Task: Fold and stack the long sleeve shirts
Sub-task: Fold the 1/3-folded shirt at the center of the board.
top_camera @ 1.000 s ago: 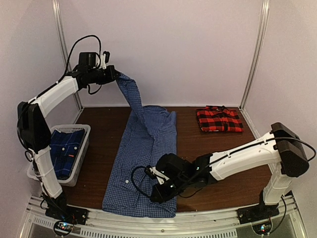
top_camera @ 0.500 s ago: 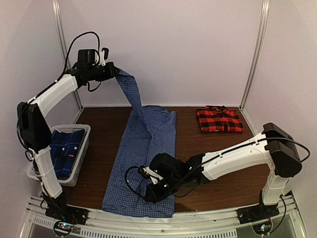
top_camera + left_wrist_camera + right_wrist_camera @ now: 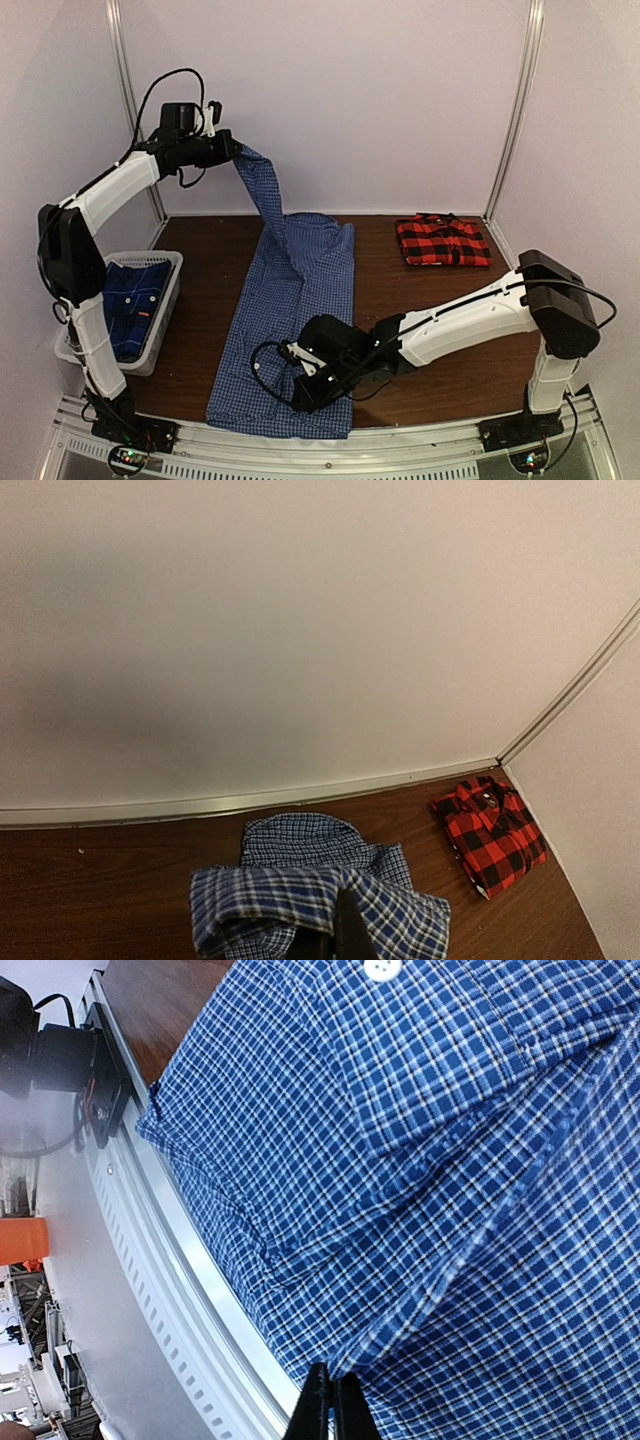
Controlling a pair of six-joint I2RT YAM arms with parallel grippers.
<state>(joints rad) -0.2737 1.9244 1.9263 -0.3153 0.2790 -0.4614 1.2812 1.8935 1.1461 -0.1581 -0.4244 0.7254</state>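
Observation:
The blue-and-white gingham shirt (image 3: 290,310) lies lengthwise down the middle of the table, with one upper part pulled up off it. My left gripper (image 3: 232,152) is high near the back wall, shut on that raised cloth; in the left wrist view the bunched shirt (image 3: 300,895) hangs round the shut gripper (image 3: 335,935). My right gripper (image 3: 300,393) is low at the shirt's near hem, shut on a fold of the shirt (image 3: 420,1160) right at its tips (image 3: 332,1400). A folded red-and-black plaid shirt (image 3: 443,241) (image 3: 490,832) lies at the back right. A darker blue plaid shirt (image 3: 135,300) sits in a basket.
The white basket (image 3: 160,262) stands at the table's left edge beside the left arm. A slotted metal rail (image 3: 350,450) (image 3: 150,1260) runs along the near edge, just under the shirt's hem. Walls and corner posts close the back and sides.
My right gripper has slid left along the shirt's near hem, drawing the bottom right corner in. The left gripper has stayed raised with the cloth.

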